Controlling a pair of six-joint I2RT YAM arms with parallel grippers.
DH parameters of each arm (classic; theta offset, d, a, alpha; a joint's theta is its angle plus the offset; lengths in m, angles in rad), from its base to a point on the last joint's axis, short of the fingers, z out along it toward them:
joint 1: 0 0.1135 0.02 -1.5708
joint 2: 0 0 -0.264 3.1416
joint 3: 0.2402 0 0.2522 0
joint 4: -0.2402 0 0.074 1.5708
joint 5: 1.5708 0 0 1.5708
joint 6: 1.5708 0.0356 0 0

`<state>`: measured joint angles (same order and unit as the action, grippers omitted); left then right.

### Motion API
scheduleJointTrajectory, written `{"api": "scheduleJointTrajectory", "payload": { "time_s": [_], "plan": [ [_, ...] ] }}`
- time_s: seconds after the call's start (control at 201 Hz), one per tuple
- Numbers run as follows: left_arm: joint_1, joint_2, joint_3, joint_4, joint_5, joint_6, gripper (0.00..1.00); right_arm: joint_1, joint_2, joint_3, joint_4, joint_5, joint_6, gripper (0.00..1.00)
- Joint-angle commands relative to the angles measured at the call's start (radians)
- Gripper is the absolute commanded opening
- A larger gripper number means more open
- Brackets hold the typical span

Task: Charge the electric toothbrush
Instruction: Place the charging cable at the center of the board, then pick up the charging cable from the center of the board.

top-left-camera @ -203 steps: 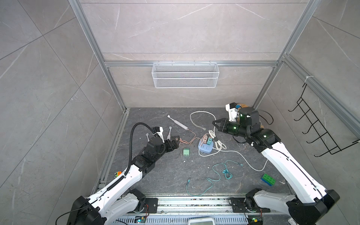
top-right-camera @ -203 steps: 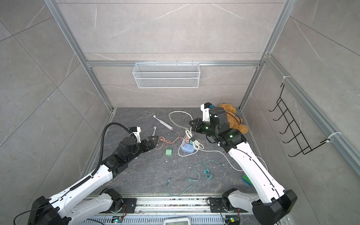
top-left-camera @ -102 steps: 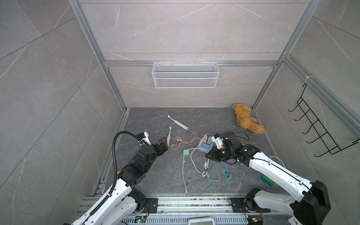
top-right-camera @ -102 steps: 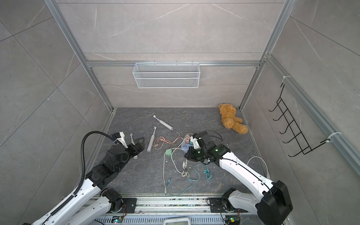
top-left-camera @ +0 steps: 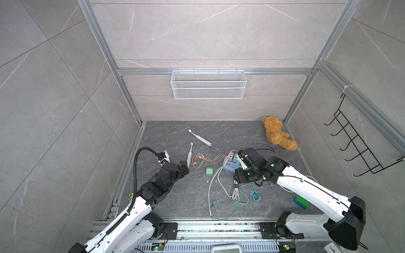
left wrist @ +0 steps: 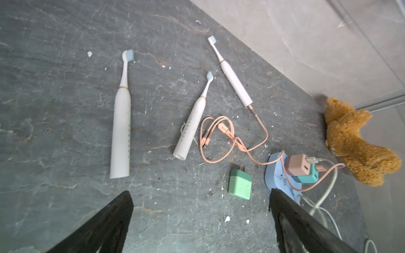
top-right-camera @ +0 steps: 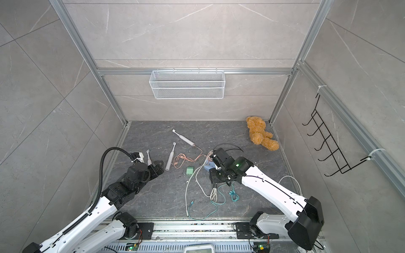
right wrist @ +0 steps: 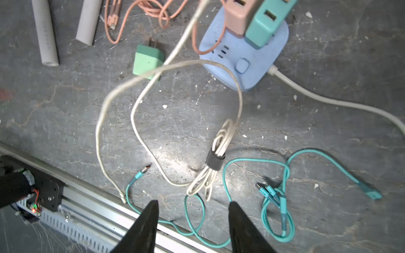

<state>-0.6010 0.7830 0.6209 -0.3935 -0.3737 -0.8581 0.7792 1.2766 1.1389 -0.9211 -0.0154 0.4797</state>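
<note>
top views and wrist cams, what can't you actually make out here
- Pale blue power strip: in both top views, partly hidden under the right arm.
- Two white electric toothbrush handles: right wrist view, heads cut off by the edge.
- Green toy block: in a top view, half hidden by the right arm.
- White cable's plug end: left wrist view, too blurred to tell which charger holds it.

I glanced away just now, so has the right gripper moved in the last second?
Yes: the right gripper came forward, from behind the blue power strip to the side nearer the front rail.
</note>
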Motion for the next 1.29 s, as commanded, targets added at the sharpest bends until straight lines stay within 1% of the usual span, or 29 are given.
{"api": "scheduleJointTrajectory", "payload": {
  "time_s": [0.0,0.075,0.164,0.209,0.269,0.398,0.448,0.523,0.553,0.612,0.657,0.757,0.806,0.921,1.01,1.075,1.19,1.289],
  "plan": [
    [0.01,-0.001,0.039,-0.074,-0.041,-0.045,0.99,0.057,0.049,0.021,-0.086,-0.03,-0.09,0.53],
    [0.017,0.0,0.035,-0.098,-0.04,-0.062,0.99,0.109,0.101,0.068,-0.112,-0.023,-0.099,0.53],
    [0.02,-0.011,0.024,-0.111,-0.042,-0.071,0.99,0.161,0.149,0.065,-0.055,-0.144,-0.1,0.55],
    [0.02,-0.019,0.022,-0.119,-0.046,-0.076,0.99,0.184,0.186,0.088,-0.073,-0.171,-0.1,0.55],
    [0.022,-0.026,0.022,-0.135,-0.047,-0.08,0.99,0.216,0.201,0.103,-0.088,-0.122,-0.105,0.55],
    [0.023,-0.039,0.003,-0.133,-0.042,-0.091,0.99,0.264,0.133,0.079,-0.067,0.008,-0.162,0.55],
    [0.023,-0.039,0.001,-0.134,-0.044,-0.087,0.99,0.287,0.103,0.07,-0.04,0.038,-0.197,0.56],
    [0.025,-0.042,-0.003,-0.137,-0.055,-0.083,0.99,0.336,0.098,0.056,0.005,0.041,-0.278,0.56],
    [0.025,-0.045,-0.004,-0.136,-0.061,-0.08,0.99,0.355,0.12,0.067,-0.003,0.037,-0.316,0.56],
    [0.028,-0.05,-0.008,-0.14,-0.071,-0.082,0.99,0.397,0.177,0.093,-0.015,0.078,-0.389,0.56],
    [0.031,-0.055,-0.013,-0.144,-0.074,-0.085,0.99,0.407,0.207,0.092,0.001,0.068,-0.447,0.55],
    [0.033,-0.07,-0.034,-0.144,-0.075,-0.101,0.99,0.444,0.241,0.069,0.088,0.085,-0.606,0.55],
    [0.035,-0.078,-0.047,-0.141,-0.075,-0.11,0.99,0.463,0.227,0.046,0.175,0.104,-0.664,0.56],
    [0.038,-0.092,-0.064,-0.14,-0.074,-0.117,0.99,0.466,0.179,-0.041,0.352,0.049,-0.811,0.59],
    [0.04,-0.1,-0.074,-0.142,-0.078,-0.123,0.99,0.483,0.187,-0.077,0.377,-0.012,-0.939,0.58],
    [0.04,-0.108,-0.083,-0.141,-0.077,-0.129,0.99,0.5,0.2,-0.097,0.385,-0.007,-0.987,0.56],
    [0.041,-0.12,-0.098,-0.139,-0.078,-0.138,0.99,0.512,0.211,-0.118,0.345,-0.005,-1.052,0.53],
    [0.04,-0.122,-0.108,-0.134,-0.08,-0.141,0.99,0.537,0.219,-0.152,0.346,0.001,-1.107,0.52]
  ]
}}
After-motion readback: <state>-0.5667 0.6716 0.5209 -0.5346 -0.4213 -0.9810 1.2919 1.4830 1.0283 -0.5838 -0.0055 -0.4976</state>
